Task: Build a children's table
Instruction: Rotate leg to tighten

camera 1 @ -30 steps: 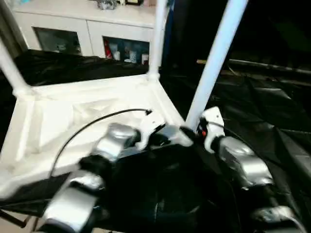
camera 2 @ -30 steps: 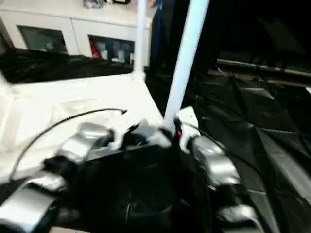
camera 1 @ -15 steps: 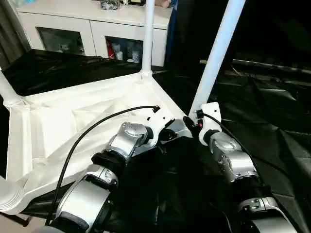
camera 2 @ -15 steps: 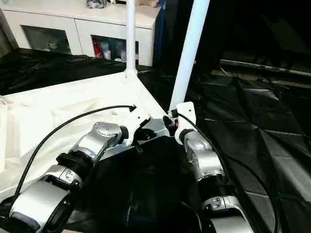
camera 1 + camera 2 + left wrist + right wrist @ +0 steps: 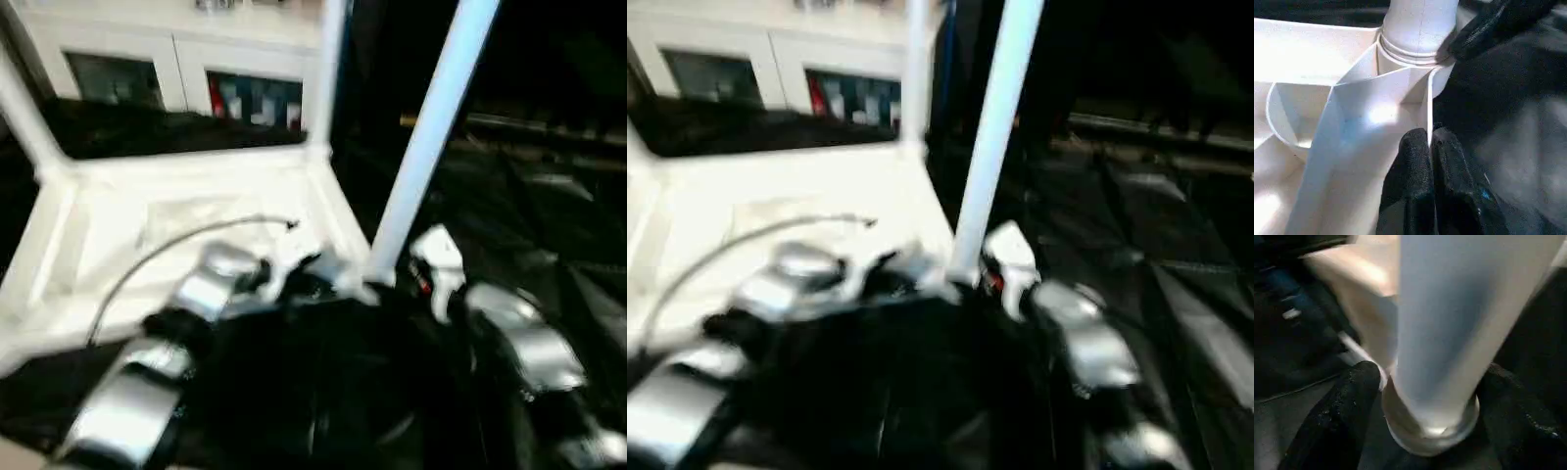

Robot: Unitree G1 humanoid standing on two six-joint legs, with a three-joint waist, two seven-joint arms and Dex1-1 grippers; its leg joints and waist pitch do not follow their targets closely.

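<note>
Upturned tabletop (image 5: 186, 211) on black cloth (image 5: 549, 225), legs standing in corner sockets. At left, left gripper (image 5: 1431, 147) pinched on tabletop's thin rim. At right, right gripper (image 5: 1425, 396) wide astride near leg (image 5: 1449, 318), seated in socket (image 5: 1430, 431).

Both head views are smeared by motion blur. The near white plastic tube leg (image 5: 431, 137) runs off the upper edge of the frame, so its top end is cut off; so is the far white tube leg (image 5: 326, 78) behind it. The large white ribbed plastic tabletop (image 5: 118, 225) loses its left part at the frame's left edge. Small items behind the glass doors of the white cabinet (image 5: 176, 59) at the upper left are too blurred to identify. The black-draped counter (image 5: 549, 196) dissolves into darkness at the right.
</note>
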